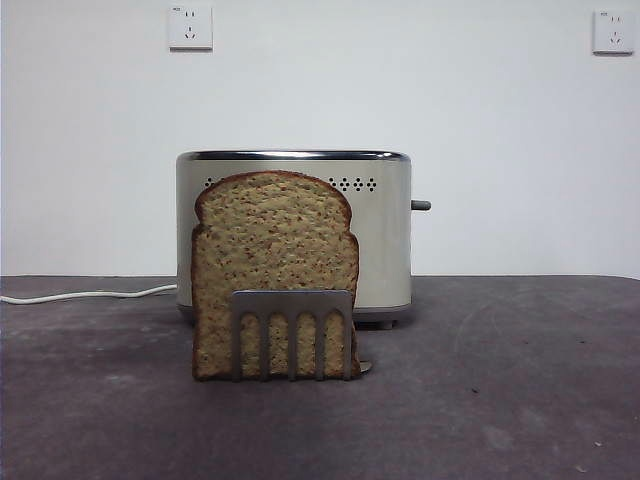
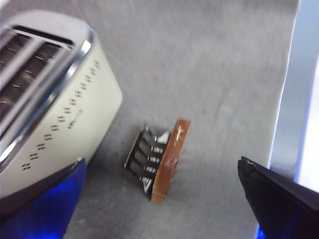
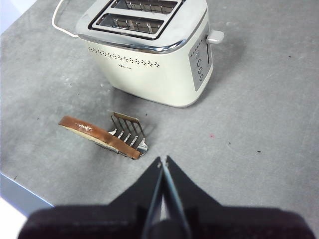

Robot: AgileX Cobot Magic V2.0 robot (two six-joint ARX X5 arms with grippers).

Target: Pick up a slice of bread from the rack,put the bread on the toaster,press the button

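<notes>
The slice of bread (image 1: 275, 270) is brown and speckled and stands upright in the small metal rack (image 1: 292, 335), in front of the cream toaster (image 1: 385, 240). The button (image 1: 421, 205) sticks out of the toaster's right narrow side. No arm shows in the front view. In the left wrist view my left gripper (image 2: 162, 164) is open and empty, above the bread (image 2: 169, 159) and rack (image 2: 144, 162), beside the toaster (image 2: 55, 114). In the right wrist view my right gripper (image 3: 163, 160) is shut and empty, high above the table near the bread (image 3: 97, 132), rack (image 3: 128, 132), toaster (image 3: 149, 55) and button (image 3: 215, 36).
A white cord (image 1: 85, 295) runs from the toaster off to the left over the grey table (image 1: 500, 400). Two wall sockets (image 1: 190, 27) sit high on the white wall. The table's edge (image 3: 25, 196) shows in the right wrist view.
</notes>
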